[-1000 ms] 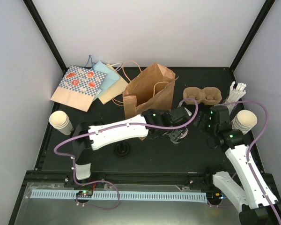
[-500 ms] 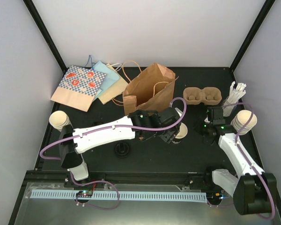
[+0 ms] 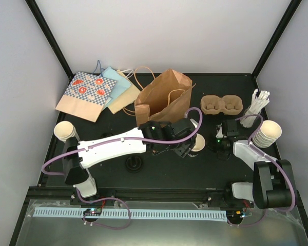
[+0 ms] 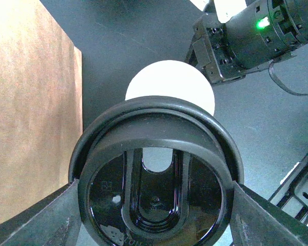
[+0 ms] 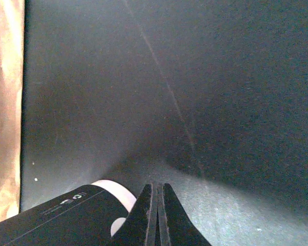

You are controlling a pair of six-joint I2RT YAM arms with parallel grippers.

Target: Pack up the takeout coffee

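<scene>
A cream paper cup [image 3: 199, 144] stands upright mid-table. My left gripper [image 3: 187, 145] hovers just left of and above it, shut on a round black lid [image 4: 154, 179] held by its rim between both fingers. From the left wrist the cup's [image 4: 169, 82] white top shows beyond the lid's far edge. My right gripper [image 3: 218, 142] sits low on the table just right of the cup, its fingers [image 5: 157, 205] pressed together with nothing between them. The tan two-hollow carrier [image 3: 222, 105] lies empty at the back right.
A brown paper bag [image 3: 161, 100] stands open behind the left gripper. Cup stacks sit at the right [image 3: 269, 132] and left [image 3: 66, 131] table edges. Another black lid [image 3: 133, 164] lies at the front, flat patterned bags [image 3: 92, 92] at back left, and white sticks [image 3: 257, 104] at back right.
My right gripper has shut and its arm has folded down low beside the cup. The left gripper with the lid shifted slightly left, uncovering the cup's rim.
</scene>
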